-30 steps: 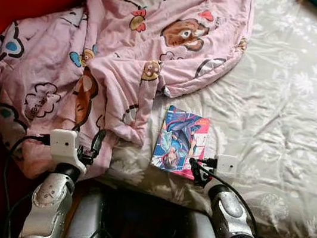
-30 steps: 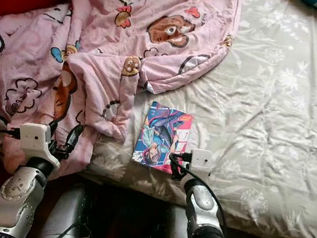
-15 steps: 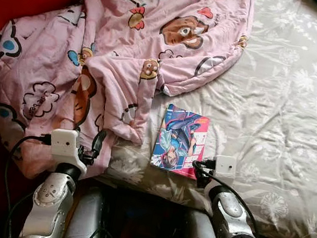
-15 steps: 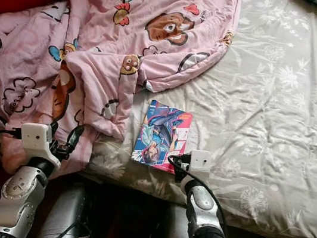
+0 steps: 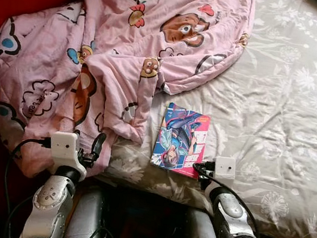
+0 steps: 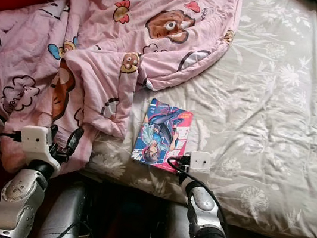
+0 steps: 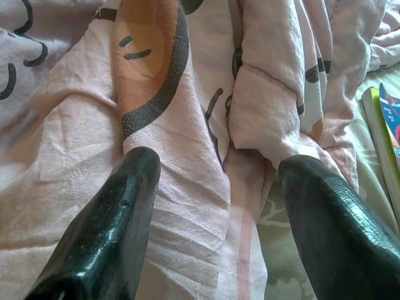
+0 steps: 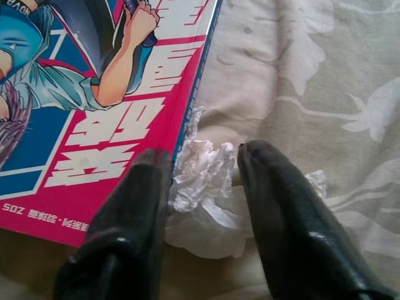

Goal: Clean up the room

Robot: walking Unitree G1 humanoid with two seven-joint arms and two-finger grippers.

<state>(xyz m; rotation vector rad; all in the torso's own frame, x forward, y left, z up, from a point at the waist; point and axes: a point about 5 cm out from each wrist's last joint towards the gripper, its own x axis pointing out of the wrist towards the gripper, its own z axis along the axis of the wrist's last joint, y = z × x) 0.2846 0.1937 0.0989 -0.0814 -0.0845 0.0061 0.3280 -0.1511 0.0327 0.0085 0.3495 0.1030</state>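
Eye views: right gripper (image 5: 201,173) has pulled back to the bed (image 5: 280,114) edge beside the comic book (image 5: 180,139), so the grab looks imminent; right wrist view adds a crumpled tissue (image 8: 203,181) between its parted fingers; left wrist view: left gripper (image 7: 215,187) open over pink blanket (image 7: 187,94).
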